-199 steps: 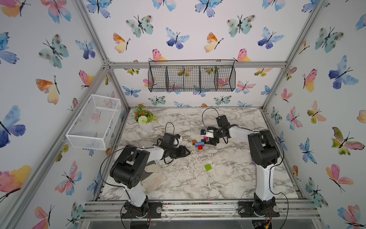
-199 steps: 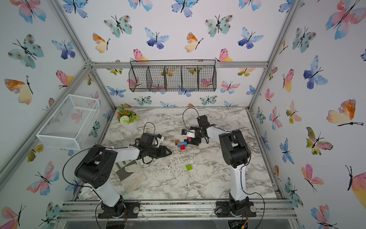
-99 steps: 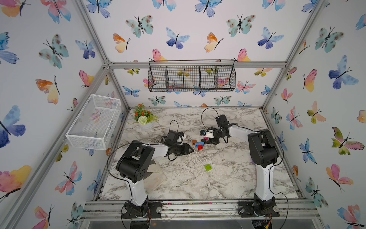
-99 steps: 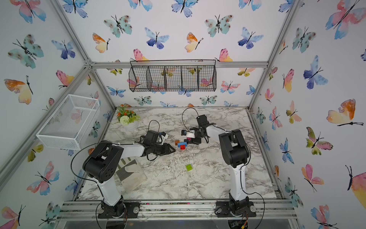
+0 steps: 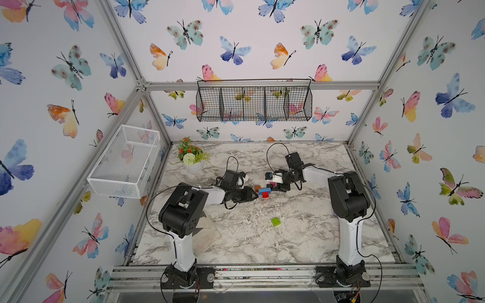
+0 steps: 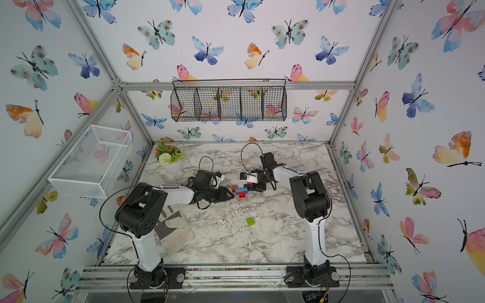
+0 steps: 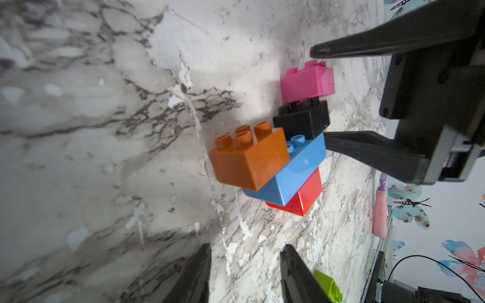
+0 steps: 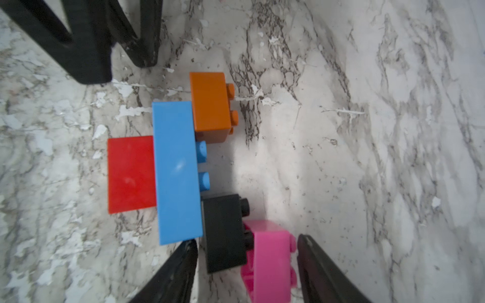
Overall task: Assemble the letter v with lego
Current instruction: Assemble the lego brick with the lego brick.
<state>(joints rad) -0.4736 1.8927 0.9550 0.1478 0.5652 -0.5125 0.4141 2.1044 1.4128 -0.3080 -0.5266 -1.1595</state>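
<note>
- The marble table [image 5: 301, 236] fills the lower middle of both top views.
- My left end effector [image 5: 252, 195] lies low, just left of the bricks at frame centre. Its fingers [image 7: 199, 275] are apart with nothing between them, and the tips stop short of the orange brick [image 7: 249, 160].
- My right end effector [image 5: 277, 186] comes in from the right with its jaws apart, straddling the pink brick [image 8: 270, 257] and the black brick [image 8: 223, 230]. One finger [image 8: 178, 267] sits at the end of the blue bar [image 8: 175, 170]. The other shows a sliver of gap to the pink brick, so I read no clamp.
- The V [image 5: 263, 191] lies on its side on the table at the centre of both top views, between the two end effectors.
- In the V, the red brick [image 8: 130, 173] sits on one face of the blue bar. Orange and black sit at the two ends of the opposite face, and pink is stepped outward on black.
- A green brick [image 5: 275, 221] lies alone on the table, lower right of the V and well apart from it.
</note>
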